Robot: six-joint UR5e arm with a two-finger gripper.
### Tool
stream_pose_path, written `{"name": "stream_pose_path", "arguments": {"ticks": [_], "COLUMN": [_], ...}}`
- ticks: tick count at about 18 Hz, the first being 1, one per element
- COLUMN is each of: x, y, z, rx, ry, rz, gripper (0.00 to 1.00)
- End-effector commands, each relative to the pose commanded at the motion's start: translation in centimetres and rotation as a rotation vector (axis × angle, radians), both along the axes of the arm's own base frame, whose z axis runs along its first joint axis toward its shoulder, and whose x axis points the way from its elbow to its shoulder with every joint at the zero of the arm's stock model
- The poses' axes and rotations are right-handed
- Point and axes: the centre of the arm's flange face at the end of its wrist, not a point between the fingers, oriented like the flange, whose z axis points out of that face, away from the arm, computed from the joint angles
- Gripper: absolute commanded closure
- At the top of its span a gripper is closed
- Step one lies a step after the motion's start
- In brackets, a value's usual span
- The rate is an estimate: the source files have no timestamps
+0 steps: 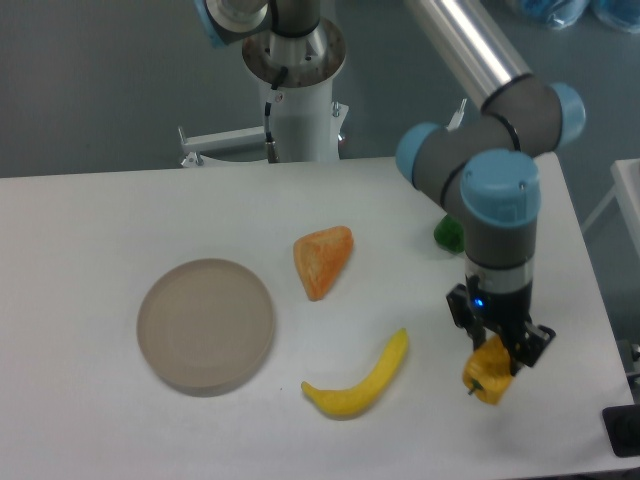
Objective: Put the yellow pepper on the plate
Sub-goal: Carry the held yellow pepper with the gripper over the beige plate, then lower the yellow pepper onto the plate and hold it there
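Observation:
The yellow pepper (485,374) is small, yellow-orange, with a short dark stem at its lower left. It is at the right front of the white table, between the fingers of my gripper (497,358). The gripper points down and is shut on the pepper's upper part; I cannot tell whether the pepper rests on the table or is above it. The plate (206,325) is a round beige disc with a low rim at the left front of the table, far to the left of the gripper, with nothing on it.
A yellow banana (362,382) lies between the plate and the gripper. An orange wedge-shaped toy (322,260) lies in the middle. A green item (449,234) is partly hidden behind the arm. The table's right edge (600,300) is close to the gripper.

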Motion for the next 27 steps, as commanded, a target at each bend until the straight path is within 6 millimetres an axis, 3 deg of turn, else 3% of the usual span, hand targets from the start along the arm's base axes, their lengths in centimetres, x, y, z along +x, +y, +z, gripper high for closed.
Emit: {"name": "stream_pose_path", "arguments": {"ticks": [3,9,14,20,27], "x": [5.6,18.0,25.7,30.2,30.9], "y": [-0.3,3.8,5.2,4.9,4.7], "z": [-0.1,-2.4,-5.5,-8.5,-10.6], "rx": [-0.001,-0.003,0.024,0.015,-0.021], "ry": [-0.055,-0.181,-0.24,-0.243,-0.249], "rz": [0.046,0.229,0.333,0.305,0.296], "gripper": [0.73,0.74,0.74,0.74,0.74]}}
